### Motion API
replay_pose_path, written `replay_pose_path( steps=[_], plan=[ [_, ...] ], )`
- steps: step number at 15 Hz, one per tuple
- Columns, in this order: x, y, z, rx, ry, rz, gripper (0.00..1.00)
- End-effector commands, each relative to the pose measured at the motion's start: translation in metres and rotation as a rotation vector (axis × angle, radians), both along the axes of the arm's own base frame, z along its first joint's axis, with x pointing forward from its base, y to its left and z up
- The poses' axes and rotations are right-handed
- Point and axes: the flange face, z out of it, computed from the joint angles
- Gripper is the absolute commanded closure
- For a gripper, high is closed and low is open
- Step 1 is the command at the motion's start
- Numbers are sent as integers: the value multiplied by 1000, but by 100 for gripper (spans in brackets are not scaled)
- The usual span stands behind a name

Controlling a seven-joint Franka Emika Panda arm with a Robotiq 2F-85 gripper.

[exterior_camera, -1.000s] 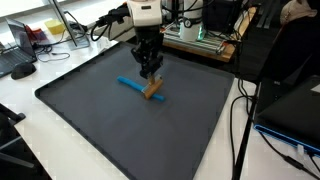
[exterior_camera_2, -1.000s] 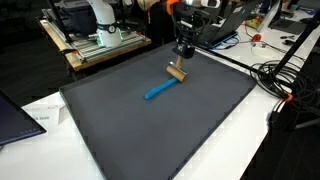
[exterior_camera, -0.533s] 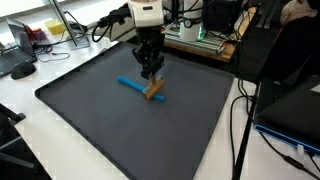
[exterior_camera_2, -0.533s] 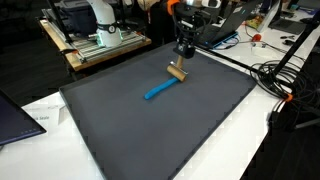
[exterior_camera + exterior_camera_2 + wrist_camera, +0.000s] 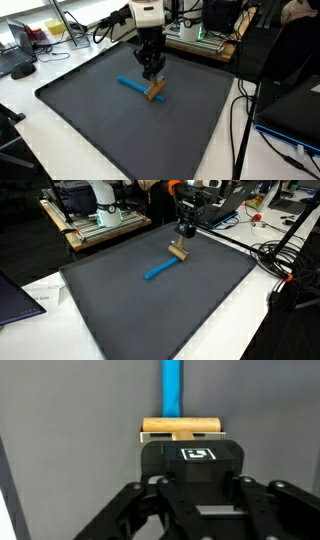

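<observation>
Gripper (image 5: 151, 73): clenched on the wooden roller's (image 5: 153, 91) handle.
Blue strip: flat on the grey mat (image 5: 120, 130), off-centre.

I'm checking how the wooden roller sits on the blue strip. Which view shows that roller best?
The wrist view: the wooden roller lies large and sharp, crosswise to the blue strip. In both exterior views the wooden roller is only a small tan block close under the gripper.

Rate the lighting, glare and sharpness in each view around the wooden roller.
Wrist view: even light, wooden roller sharp, gripper close and dark with little detail. In both exterior views: soft even light, no glare on the dark mat, tool small and slightly soft.
</observation>
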Motion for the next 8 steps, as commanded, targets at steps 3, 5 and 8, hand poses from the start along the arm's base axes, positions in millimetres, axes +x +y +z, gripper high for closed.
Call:
replay_pose_path(
  steps=[3,5,8],
  plan=[
    [5,13,-12,50,24,5,78],
    [5,13,-12,51,24,4,78],
    [5,15,-13,62,27,5,78]
  ],
)
